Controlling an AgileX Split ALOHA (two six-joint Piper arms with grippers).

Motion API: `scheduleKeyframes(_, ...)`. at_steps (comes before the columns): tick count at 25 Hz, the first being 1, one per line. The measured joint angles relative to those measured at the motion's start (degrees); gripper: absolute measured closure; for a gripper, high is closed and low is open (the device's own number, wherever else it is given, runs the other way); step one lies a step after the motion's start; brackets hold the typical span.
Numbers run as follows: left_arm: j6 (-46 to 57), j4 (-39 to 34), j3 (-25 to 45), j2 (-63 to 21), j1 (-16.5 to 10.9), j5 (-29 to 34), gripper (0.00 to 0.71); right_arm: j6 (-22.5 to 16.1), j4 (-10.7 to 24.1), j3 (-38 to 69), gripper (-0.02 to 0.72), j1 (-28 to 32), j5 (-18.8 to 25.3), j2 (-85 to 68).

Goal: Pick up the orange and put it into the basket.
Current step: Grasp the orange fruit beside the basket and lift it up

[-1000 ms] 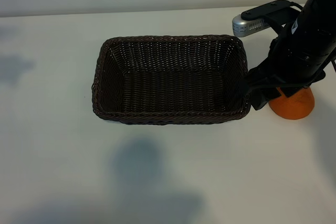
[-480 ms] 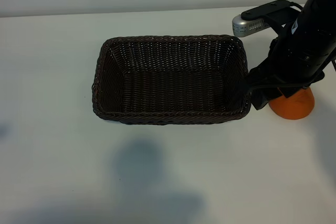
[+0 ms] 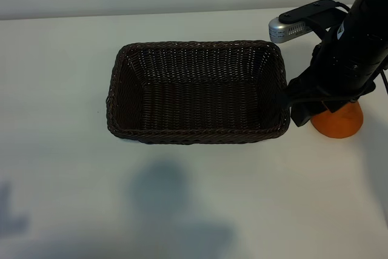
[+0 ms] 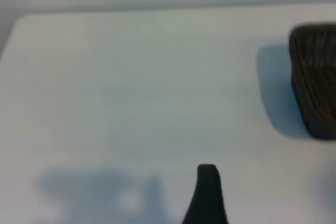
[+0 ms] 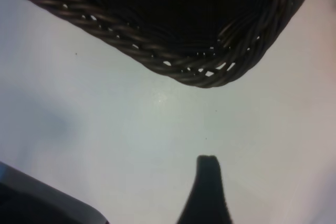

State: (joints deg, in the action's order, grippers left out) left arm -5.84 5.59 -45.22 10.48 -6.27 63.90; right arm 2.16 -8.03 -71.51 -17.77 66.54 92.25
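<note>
The orange (image 3: 339, 122) sits on the white table just right of the dark-brown wicker basket (image 3: 197, 134), which holds nothing. My right gripper (image 3: 301, 115) hangs low over the orange's left side and hides its top, close to the basket's right end. In the right wrist view one dark finger (image 5: 208, 167) stands over bare table near a basket corner (image 5: 202, 77), with nothing against it and no orange showing. The left gripper is outside the exterior view. Its finger (image 4: 208, 174) shows over bare table, far from the basket's end (image 4: 315, 77).
A silver and black device (image 3: 297, 22) is mounted on the right arm, above the table, past the basket's far right corner. Soft shadows lie on the table in front of the basket (image 3: 160, 192).
The right arm, orange and basket stay where they were. Only a faint shadow at the table's left has shifted from the far side toward the front edge.
</note>
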Motion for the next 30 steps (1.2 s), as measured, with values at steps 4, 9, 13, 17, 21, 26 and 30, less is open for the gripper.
scheduleKeyframes(4,0.04,0.05,3.26,-8.05,0.13,0.74,0.114,0.0,0.35,0.0,0.143,0.0,0.0,0.0)
scheduleKeyframes(9,0.71,-0.89,7.06,-10.97,0.13,2.03,0.114,0.0,0.36,0.0,0.145,0.0,0.0,0.0)
scheduleKeyframes(13,1.15,-1.0,10.77,-11.02,0.17,2.16,0.114,0.0,0.39,0.0,0.145,0.0,0.05,0.0)
scheduleKeyframes(17,1.26,-1.06,14.27,-11.02,0.17,2.46,0.114,0.0,0.39,0.0,0.145,0.0,0.09,0.0)
scheduleKeyframes(21,1.32,-1.06,14.66,-11.02,0.17,2.7,0.114,0.0,0.39,0.0,0.145,0.0,0.16,0.0)
scheduleKeyframes(26,2.8,-1.06,14.66,-11.02,0.17,2.7,0.116,0.0,0.39,0.0,0.145,0.0,0.11,0.0)
scheduleKeyframes(30,2.8,-1.06,14.66,-11.02,0.17,2.7,0.116,0.0,0.64,0.0,0.145,0.0,-0.03,0.0)
